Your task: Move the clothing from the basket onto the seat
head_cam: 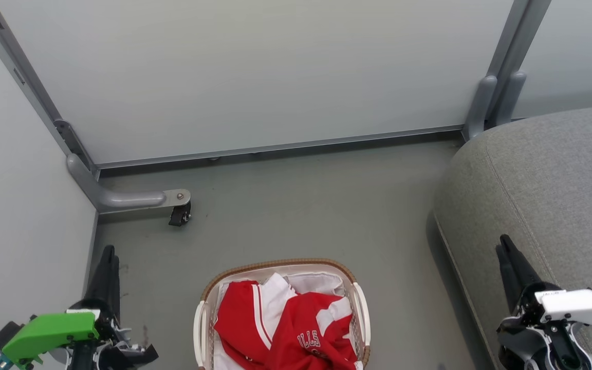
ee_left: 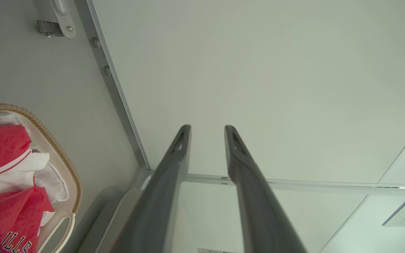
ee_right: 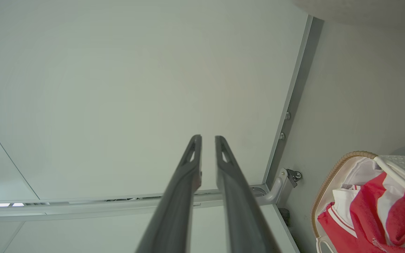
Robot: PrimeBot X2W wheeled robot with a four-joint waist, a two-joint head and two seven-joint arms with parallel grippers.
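Observation:
The clothing [head_cam: 296, 324], red with white panels and white block letters, lies bunched in the basket [head_cam: 275, 263], a white oval one with a brown rim, at the bottom centre of the head view. The grey seat [head_cam: 558, 169] fills the right side. My left gripper [head_cam: 108, 252] stands left of the basket near the wall panel, fingers a little apart and empty [ee_left: 207, 127]. My right gripper [head_cam: 504, 241] hangs over the seat's front edge, fingers narrowly apart and empty [ee_right: 207, 137]. The wrist views catch the clothing [ee_left: 2, 147] [ee_right: 364, 211] and the basket [ee_left: 58, 158] [ee_right: 332, 172] at their edges.
Pale partition panels [head_cam: 255, 72] close off the back and left. A grey frame foot with a black caster [head_cam: 179, 213] sticks out onto the floor at the back left. Bare grey floor [head_cam: 301, 205] lies between the basket, the panels and the seat.

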